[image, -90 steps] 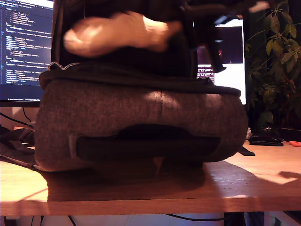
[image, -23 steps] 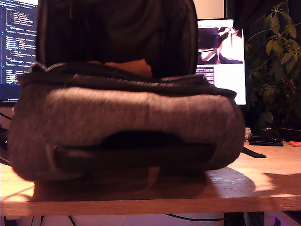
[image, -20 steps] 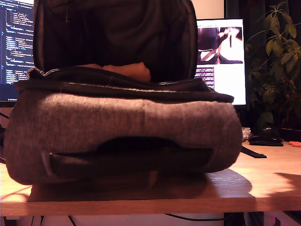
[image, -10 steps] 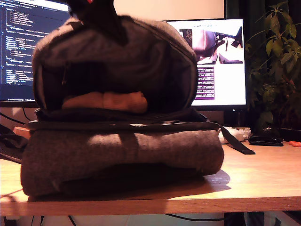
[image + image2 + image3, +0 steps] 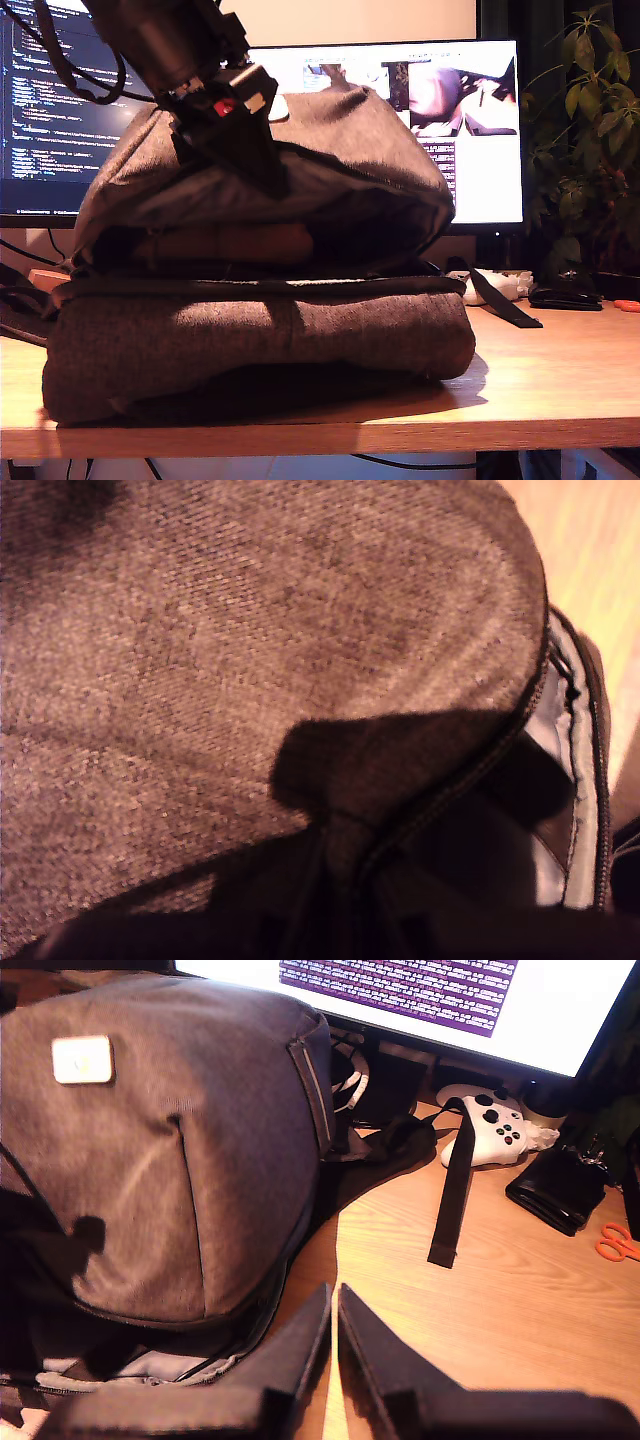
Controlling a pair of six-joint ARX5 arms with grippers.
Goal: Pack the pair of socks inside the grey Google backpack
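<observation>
While the backpack's (image 5: 270, 330) flap is pinched by my first gripper (image 5: 262, 160) above the socks (image 5: 225, 243) lying inside the opening, a slip of fabric could spring it open. My second gripper (image 5: 334, 1360), beside the backpack, is clenched on nothing.

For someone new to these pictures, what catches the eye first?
The grey backpack fills the exterior view's middle on the wooden desk. My first hand presses on its flap's edge, and the cream socks show inside the opening. My second hand hangs shut over the desk beside the backpack.
</observation>
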